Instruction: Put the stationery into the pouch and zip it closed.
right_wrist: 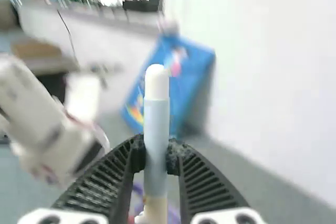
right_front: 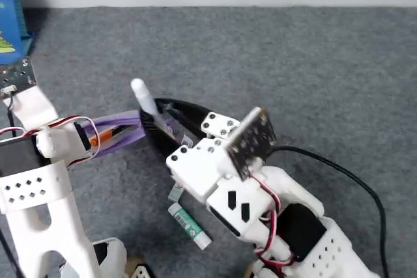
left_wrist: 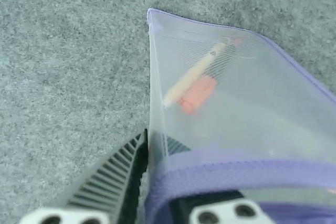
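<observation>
The pouch (left_wrist: 236,108) is translucent with a purple zip edge, and a pale pencil (left_wrist: 194,74) and an orange piece (left_wrist: 198,94) lie inside it. My left gripper (left_wrist: 152,156) is shut on the pouch's edge. In the high view the pouch (right_front: 120,128) hangs between the two arms, with its mouth toward the right arm. My right gripper (right_wrist: 156,156) is shut on a white and pale-blue pen (right_wrist: 156,108). Seen from above, the pen (right_front: 144,101) sticks out past the black fingers (right_front: 159,122), right at the pouch's mouth.
A green and white glue stick (right_front: 189,224) and a small pale item (right_front: 176,193) lie on the grey mat below the right arm. A blue box (right_front: 10,17) stands at the far left edge. A black cable (right_front: 345,174) curves at the right.
</observation>
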### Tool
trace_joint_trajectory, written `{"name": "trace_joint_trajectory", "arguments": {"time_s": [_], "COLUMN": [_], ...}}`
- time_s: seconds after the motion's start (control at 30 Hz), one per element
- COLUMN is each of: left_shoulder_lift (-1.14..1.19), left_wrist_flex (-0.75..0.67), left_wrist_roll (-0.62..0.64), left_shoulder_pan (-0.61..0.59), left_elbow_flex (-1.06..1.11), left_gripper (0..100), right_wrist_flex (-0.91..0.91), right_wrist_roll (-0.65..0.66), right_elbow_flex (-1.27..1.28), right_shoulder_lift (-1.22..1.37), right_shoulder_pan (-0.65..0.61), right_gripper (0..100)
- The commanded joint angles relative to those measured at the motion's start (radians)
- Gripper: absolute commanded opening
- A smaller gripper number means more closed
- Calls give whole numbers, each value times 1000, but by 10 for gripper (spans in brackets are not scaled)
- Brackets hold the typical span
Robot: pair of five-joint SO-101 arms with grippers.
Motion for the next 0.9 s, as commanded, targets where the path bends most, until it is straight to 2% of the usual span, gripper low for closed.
{"name": "trace_joint_trajectory", "arguments": {"time_s": [0.0, 0.23, 0.4, 0.67, 0.87], "left_shoulder_lift": [8, 6, 6, 6, 6], "left_wrist_flex": [-18, -15, -14, -14, -12], "left_wrist_roll": [8, 8, 8, 8, 8], "left_shoulder_pan": [2, 2, 2, -2, -2], "left_elbow_flex": [-5, -5, -5, -5, -5], "left_gripper": [13, 13, 13, 13, 13], "right_wrist_flex": [-171, -504, -719, -901, -978], "right_wrist_roll": [-6, -5, -5, -6, -6], "right_elbow_flex": [15, 186, 245, 267, 359], "right_shoulder_lift": [-12, -8, 111, 392, 438], "right_shoulder_pan": [-47, -59, -47, -2, -2], "right_gripper": [8, 8, 8, 8, 8]}}
